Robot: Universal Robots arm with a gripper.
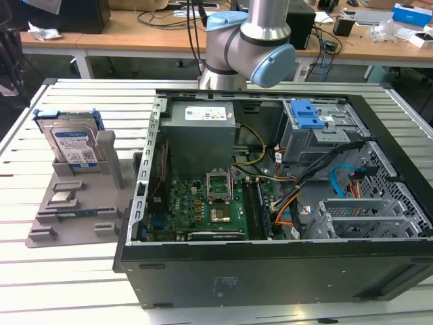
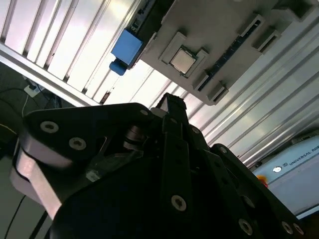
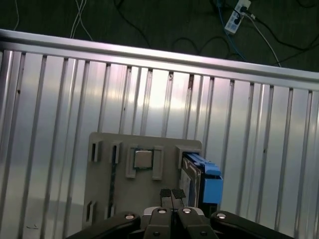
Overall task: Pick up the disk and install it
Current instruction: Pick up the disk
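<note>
An open computer case (image 1: 270, 277) lies on a slatted metal table (image 1: 67, 277). At nine o'clock from the case, toward the exterior view's left, sits a grey tray (image 1: 47, 217). The disk (image 1: 71, 145) stands upright on its edge in a slot at the tray's twelve o'clock end. Its blue carrier wraps the rim, and a grey post (image 1: 108, 152) stands just beside it at three o'clock. A small silver chip (image 1: 62, 198) lies flat at six o'clock from the disk.

In the first wrist view, the gripper (image 3: 172, 195) hangs above the tray, close to the disk (image 3: 195, 179). Its two fingertips are pressed together and hold nothing.

Here is what could go wrong, as a judgement:

- **Closed jaws:** If you bring the jaws down like this, they would strike the disk's upper edge rather than straddle it.
- **Tight surroundings:** The slot and the post leave little room. An off-centre or angled approach could catch the post or wedge the disk in its slot.
- **Grip on the plastic:** Gripping the plastic carrier alone may let it flex and slip.
- **Path to the cage:** In the case, the drive cage (image 1: 318, 135) with its blue latch (image 1: 304, 114) sits at one o'clock. Loose cables (image 1: 338, 179) drape just beside it and could snag a carried disk.
</note>
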